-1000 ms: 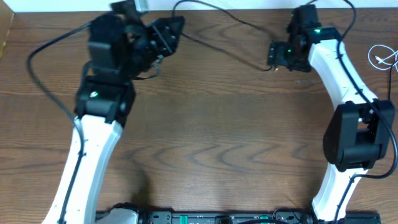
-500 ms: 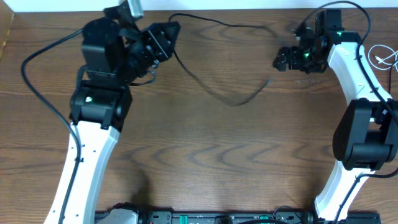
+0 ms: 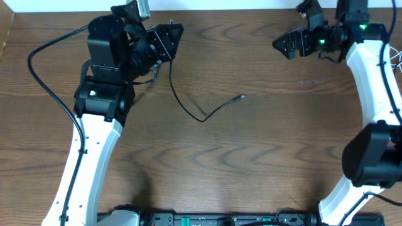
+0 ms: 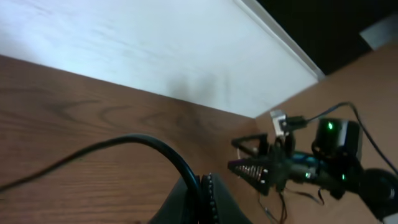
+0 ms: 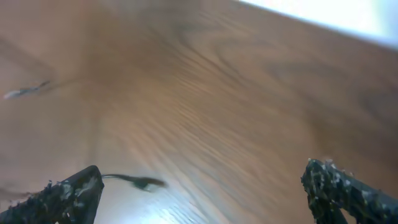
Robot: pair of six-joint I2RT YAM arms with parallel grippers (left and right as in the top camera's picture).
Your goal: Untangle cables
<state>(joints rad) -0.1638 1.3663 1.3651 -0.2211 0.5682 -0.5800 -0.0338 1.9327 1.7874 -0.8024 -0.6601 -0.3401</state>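
My left gripper point(image 3: 168, 39) at the back left is shut on the black cable point(image 3: 188, 107). The cable hangs from the jaws, curves across the table and ends in a small silver plug point(image 3: 242, 96) lying free mid-table. The left wrist view shows the jaws point(image 4: 200, 190) pinched on the cable point(image 4: 127, 141). My right gripper point(image 3: 286, 44) is open and empty at the back right, well away from the plug; its fingers point(image 5: 205, 199) are wide apart. A thin dark cable end point(image 5: 134, 182) lies on the wood below. The white cable point(image 3: 396, 61) lies bunched at the right edge, partly hidden.
The wooden table point(image 3: 251, 163) has a white wall along its back edge point(image 4: 124, 43). A thick black arm wire point(image 3: 38, 69) loops out left of the left arm. The right gripper also shows in the left wrist view point(image 4: 261, 171).
My right gripper let go of the black cable's far end and moved up and slightly back. The cable dropped slack and its plug end slid left to mid-table. The left gripper kept its hold.
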